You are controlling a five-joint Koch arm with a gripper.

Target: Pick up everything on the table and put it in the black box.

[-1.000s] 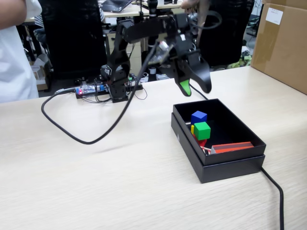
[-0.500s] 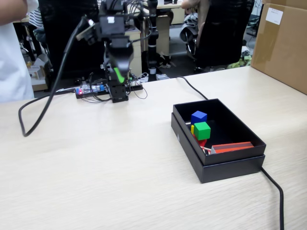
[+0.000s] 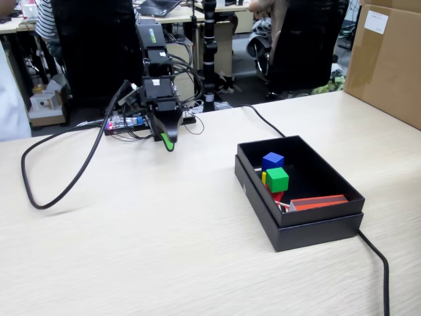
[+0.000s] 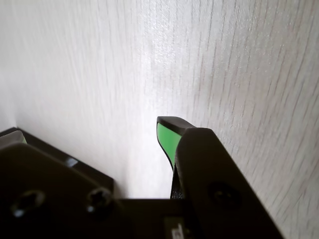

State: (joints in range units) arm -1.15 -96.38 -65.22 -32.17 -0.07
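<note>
The black box (image 3: 309,227) sits on the right of the table (image 3: 164,250) in the fixed view. Inside it lie a blue cube (image 3: 272,160), a green cube (image 3: 277,179), a yellow cube (image 3: 264,178) half hidden behind the green one, and a bit of red cube (image 3: 277,196) beneath, beside a red-orange strip (image 3: 319,201). My gripper (image 3: 168,139) hangs tip-down at the arm's base, far left of the box. In the wrist view the gripper (image 4: 89,130) is open over bare table, with one green pad (image 4: 167,139) showing and nothing between the jaws.
A black cable (image 3: 39,191) loops across the table's left side, and another cable (image 3: 380,263) runs from the box to the front right. A lit circuit board (image 3: 125,123) lies by the arm's base. A brown carton (image 3: 388,59) stands at the back right.
The arm swung from above the box to the left, then folded down at its base, bringing the gripper low near the table. The cubes in the box have not moved.
</note>
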